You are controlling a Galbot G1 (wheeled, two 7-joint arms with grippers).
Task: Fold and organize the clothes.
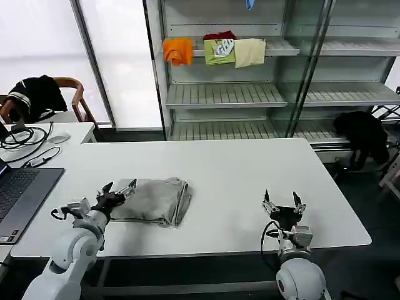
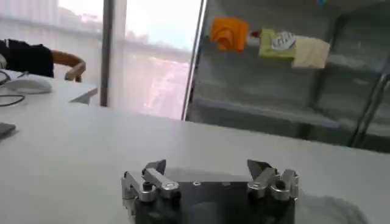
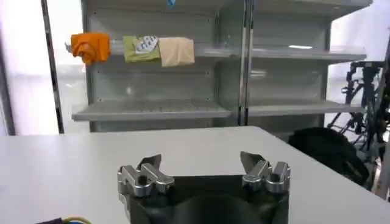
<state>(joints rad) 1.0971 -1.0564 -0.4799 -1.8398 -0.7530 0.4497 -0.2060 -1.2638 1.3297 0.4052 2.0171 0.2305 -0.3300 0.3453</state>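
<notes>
Now your left gripper (image 1: 119, 189), jaws spread, at the folded light grey cotton T-shirt (image 1: 153, 201) near the white table's (image 1: 250, 169) front-left edge, right gripper (image 1: 282, 203) agape, front-right edge.

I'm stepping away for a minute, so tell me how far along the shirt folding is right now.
The grey T-shirt already lies in a compact folded bundle on the white table. Nothing is in hand: the left pincer sits open at the bundle's left edge, and the right pincer waits open over bare table on the right. What may be left is neatening the rumpled right side and putting the shirt away.
</notes>
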